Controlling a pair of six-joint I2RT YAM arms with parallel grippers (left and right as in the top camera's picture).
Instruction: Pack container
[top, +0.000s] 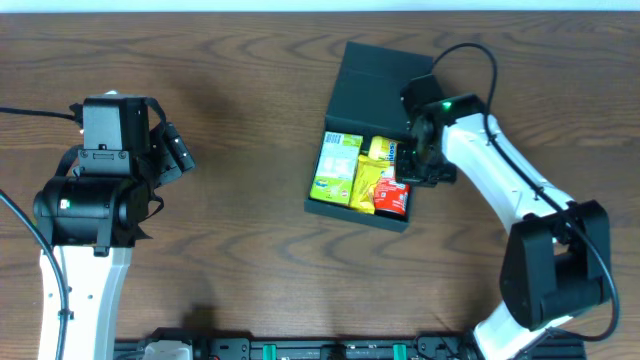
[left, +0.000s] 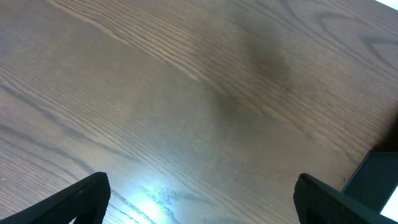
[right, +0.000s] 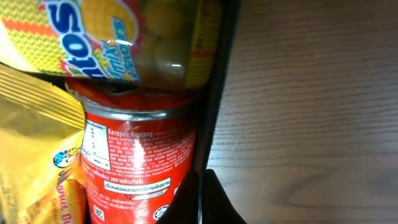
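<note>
Looking from overhead: one container (top: 350, 212) right of centre on the table (top: 240, 230), lid (top: 375, 85) laid back. Four things packed inside: one carton (top: 337, 165), one packet (top: 380, 150), one bag (top: 365, 185), one can (top: 393, 197). Right gripper (top: 420, 165) at its right edge; left gripper (top: 178, 150) well apart, broad wood between.

From left wrist: jaws spread wide, holding nothing, over wood; one container (left: 379, 180) corner at right edge.

From right wrist: right gripper (right: 202, 202) pressed closed against the wall (right: 214, 93), beside the can (right: 140, 162); hold on anything impossible to tell; open wood rightward.
</note>
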